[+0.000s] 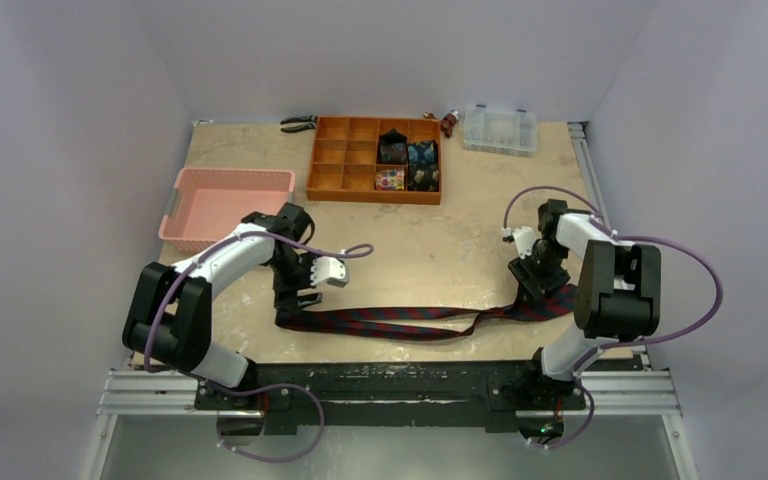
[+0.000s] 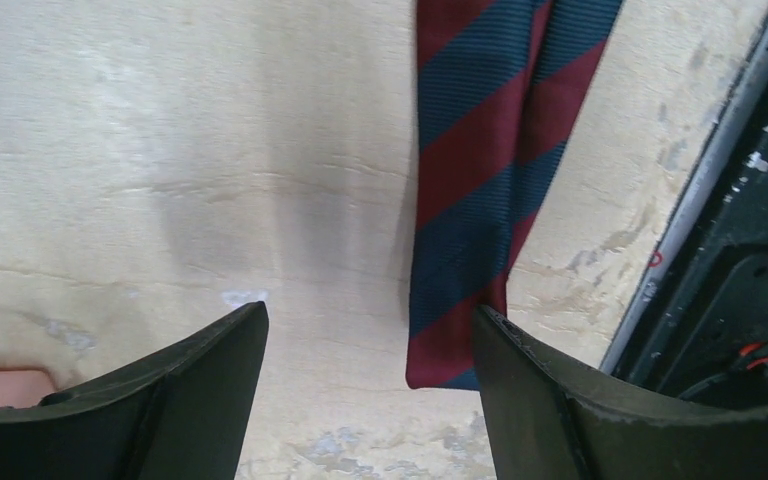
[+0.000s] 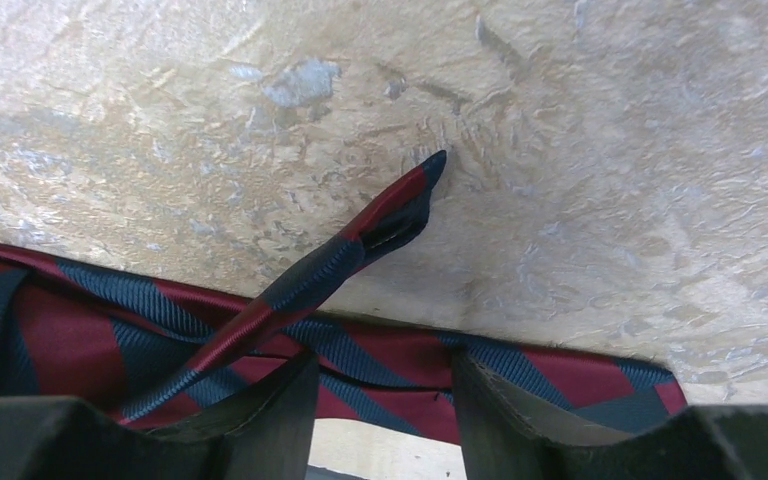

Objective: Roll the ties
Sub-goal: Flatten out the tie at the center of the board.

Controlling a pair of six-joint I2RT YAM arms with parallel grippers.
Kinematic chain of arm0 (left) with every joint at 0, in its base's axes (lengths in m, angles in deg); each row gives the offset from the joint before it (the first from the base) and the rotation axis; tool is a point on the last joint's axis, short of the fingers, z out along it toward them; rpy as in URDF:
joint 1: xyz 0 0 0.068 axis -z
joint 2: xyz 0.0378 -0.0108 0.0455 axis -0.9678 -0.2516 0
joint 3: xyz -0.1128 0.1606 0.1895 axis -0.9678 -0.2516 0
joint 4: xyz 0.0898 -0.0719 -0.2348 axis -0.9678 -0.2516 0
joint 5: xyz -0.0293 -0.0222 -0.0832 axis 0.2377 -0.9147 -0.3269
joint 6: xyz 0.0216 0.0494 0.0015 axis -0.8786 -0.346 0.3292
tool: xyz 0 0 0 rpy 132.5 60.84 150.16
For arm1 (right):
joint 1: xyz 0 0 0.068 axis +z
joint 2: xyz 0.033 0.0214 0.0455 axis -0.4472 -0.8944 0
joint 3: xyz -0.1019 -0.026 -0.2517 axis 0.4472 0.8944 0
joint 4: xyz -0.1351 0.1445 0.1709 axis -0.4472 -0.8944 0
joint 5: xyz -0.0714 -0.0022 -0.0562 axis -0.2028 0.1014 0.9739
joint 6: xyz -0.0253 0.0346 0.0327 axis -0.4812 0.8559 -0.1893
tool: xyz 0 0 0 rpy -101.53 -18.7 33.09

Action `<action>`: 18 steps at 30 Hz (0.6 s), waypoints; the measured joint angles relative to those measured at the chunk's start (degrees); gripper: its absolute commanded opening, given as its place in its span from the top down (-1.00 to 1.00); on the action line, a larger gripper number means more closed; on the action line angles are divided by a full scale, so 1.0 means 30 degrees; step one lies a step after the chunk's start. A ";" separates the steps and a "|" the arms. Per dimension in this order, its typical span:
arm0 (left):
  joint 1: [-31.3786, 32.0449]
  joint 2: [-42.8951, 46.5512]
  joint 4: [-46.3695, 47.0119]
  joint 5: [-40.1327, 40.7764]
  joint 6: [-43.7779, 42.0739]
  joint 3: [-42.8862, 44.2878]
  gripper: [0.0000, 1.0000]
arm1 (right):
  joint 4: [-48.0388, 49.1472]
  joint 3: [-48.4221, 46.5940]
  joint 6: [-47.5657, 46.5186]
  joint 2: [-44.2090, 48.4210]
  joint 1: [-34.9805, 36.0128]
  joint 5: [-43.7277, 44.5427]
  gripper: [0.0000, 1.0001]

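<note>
Left gripper (image 2: 370, 312) is held open at the 9 o'clock end of the tie (image 1: 400, 322), right gripper (image 3: 382, 362) closing on its 3 o'clock end; rolling is judged unstarted, so one end must be pinched.

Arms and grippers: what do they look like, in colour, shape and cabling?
The left arm and right arm have white links and black joint housings. A purple cable loops along each. The left gripper and right gripper each have two dark, matte, tapering fingers. No markings show.
</note>
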 measured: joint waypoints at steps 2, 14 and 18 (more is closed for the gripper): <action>0.0102 0.0321 -0.0255 -0.0058 -0.0117 -0.0401 -0.49 | 0.0102 0.0182 -0.0058 0.0102 0.0000 0.0204 0.09; 0.1144 0.0415 -0.0561 0.0612 -0.0328 -0.2186 0.39 | 0.0780 0.0918 -0.0532 0.0554 0.0000 0.1056 1.00; 0.1581 0.0401 -0.0554 0.0823 -0.0350 -0.2186 1.00 | 0.0845 0.0984 -0.0393 0.0663 0.0000 0.1056 1.00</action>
